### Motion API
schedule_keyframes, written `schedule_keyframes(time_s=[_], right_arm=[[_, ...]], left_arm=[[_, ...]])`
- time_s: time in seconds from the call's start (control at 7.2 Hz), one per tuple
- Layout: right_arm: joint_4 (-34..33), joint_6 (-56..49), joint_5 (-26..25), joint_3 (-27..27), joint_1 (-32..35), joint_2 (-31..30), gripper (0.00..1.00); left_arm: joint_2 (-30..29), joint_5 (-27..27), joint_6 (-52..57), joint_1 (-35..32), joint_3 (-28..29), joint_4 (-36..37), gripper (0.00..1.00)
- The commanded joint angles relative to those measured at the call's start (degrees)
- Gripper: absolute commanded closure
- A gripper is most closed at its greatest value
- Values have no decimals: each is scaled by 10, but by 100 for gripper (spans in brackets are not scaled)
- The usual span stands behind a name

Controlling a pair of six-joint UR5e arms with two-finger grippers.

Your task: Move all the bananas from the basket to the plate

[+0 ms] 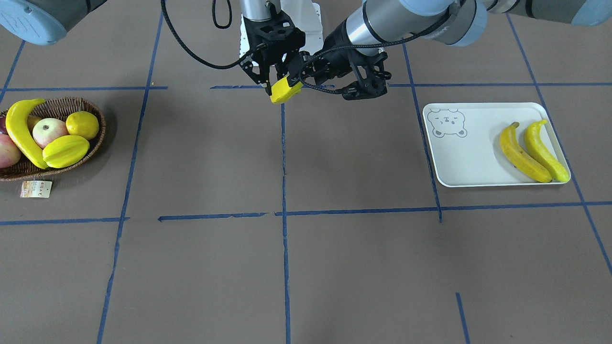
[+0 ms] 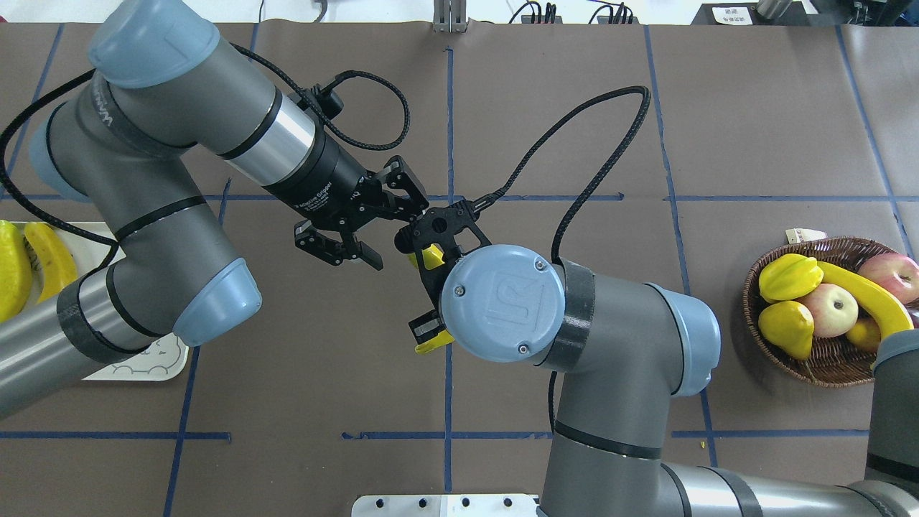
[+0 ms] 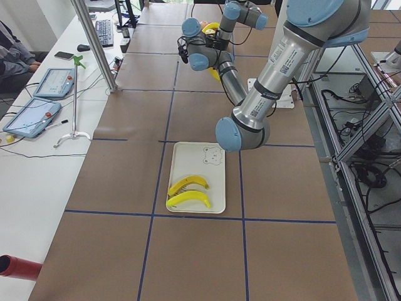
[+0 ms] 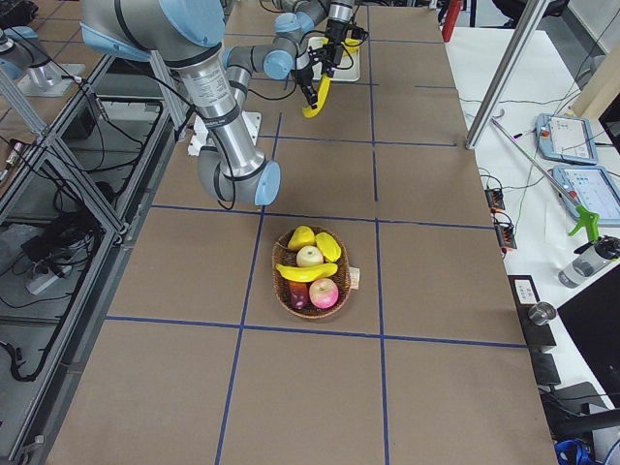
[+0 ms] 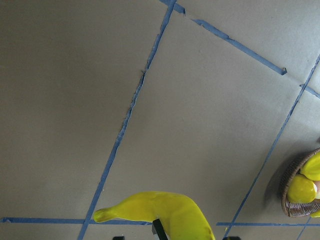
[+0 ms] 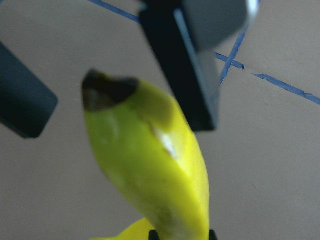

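You are mid hand-over. The right gripper (image 1: 278, 83) is clamped on a banana (image 1: 286, 92), held in the air well away from the plate (image 1: 478, 167), between it and the basket (image 1: 98, 138). The left gripper (image 2: 398, 235) has its jaws wide, one finger on either side of the banana's dark tip. Push the left further along the glossy fruit before closing, and release the right only once the left has it. Two bananas (image 1: 521, 155) lie at the plate's end away from the basket, and a last banana (image 1: 21, 134) lies in the basket.
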Motion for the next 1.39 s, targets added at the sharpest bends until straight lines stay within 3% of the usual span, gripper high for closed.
schedule_keyframes(time_s=[0.0, 0.97, 1.25], right_arm=[[6, 0, 0, 0, -3, -1, 100], [7, 1, 0, 0, -3, 0, 99], [8, 2, 1, 0, -3, 0, 99]], left_arm=[[-4, 2, -9, 3, 2, 0, 31], [-5, 3, -13, 10, 3, -1, 39], [-6, 4, -24, 10, 3, -1, 46]])
